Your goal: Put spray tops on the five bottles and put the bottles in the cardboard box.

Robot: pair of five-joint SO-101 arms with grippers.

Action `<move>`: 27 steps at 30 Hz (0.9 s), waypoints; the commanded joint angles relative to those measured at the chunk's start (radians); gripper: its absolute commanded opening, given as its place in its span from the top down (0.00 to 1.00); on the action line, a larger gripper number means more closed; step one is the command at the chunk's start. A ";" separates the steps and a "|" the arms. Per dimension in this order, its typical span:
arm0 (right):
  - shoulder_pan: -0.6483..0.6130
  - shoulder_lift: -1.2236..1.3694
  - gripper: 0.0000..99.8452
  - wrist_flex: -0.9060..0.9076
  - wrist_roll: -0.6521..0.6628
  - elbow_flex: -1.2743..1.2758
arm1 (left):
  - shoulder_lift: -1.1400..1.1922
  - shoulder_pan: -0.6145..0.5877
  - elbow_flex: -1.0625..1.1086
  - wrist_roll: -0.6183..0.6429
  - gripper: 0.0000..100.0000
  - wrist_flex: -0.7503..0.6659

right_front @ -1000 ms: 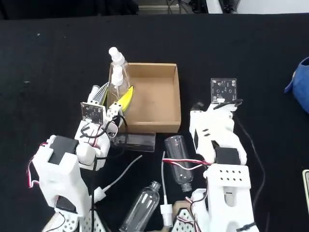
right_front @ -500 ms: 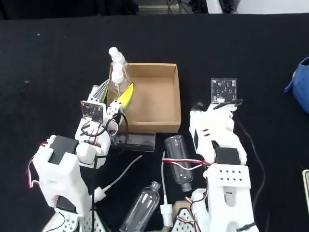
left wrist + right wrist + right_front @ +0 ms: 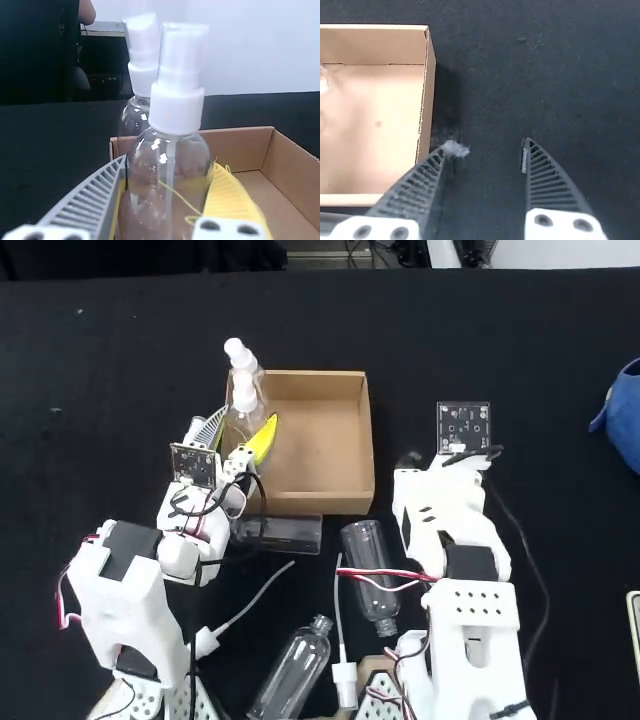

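My left gripper is shut on a clear bottle with a white spray top, which sits between its grey finger and yellow finger. In the high view this bottle is upright at the left wall of the cardboard box, with the yellow finger over the box's inside. A second capped bottle stands at the box's far left corner. My right gripper is open over the black table, just right of the box, with nothing in it.
Two capless bottles lie on the table between the arms. Loose spray tops with tubes lie by them. Another clear bottle lies against the box's near side. A blue object is at the right edge.
My left gripper and its bottle have shifted very slightly toward the box. The right arm and the loose bottles have not moved.
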 commanded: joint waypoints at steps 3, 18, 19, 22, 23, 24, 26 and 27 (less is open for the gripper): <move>0.017 -0.038 0.81 -0.034 0.003 -0.007 | -0.005 -0.007 -0.021 0.006 0.96 -0.017; 0.017 -0.038 0.81 -0.034 0.003 -0.007 | 0.046 -0.019 -0.012 0.061 0.82 -0.026; 0.017 -0.038 0.81 -0.034 0.003 -0.007 | 0.046 -0.025 -0.013 0.061 0.82 -0.026; 0.017 -0.038 0.81 -0.034 0.003 -0.007 | 0.044 -0.041 -0.019 0.061 0.82 -0.028; 0.017 -0.038 0.81 -0.034 0.003 -0.007 | 0.043 -0.044 -0.021 0.061 0.82 -0.044; 0.017 -0.038 0.81 -0.034 0.003 -0.007 | 0.034 -0.044 -0.015 0.061 0.82 -0.068; 0.017 -0.038 0.81 -0.034 0.003 -0.007 | 0.006 -0.042 0.001 0.061 0.82 -0.089; 0.017 -0.038 0.81 -0.034 0.003 -0.007 | -0.011 -0.038 0.010 0.061 0.82 -0.089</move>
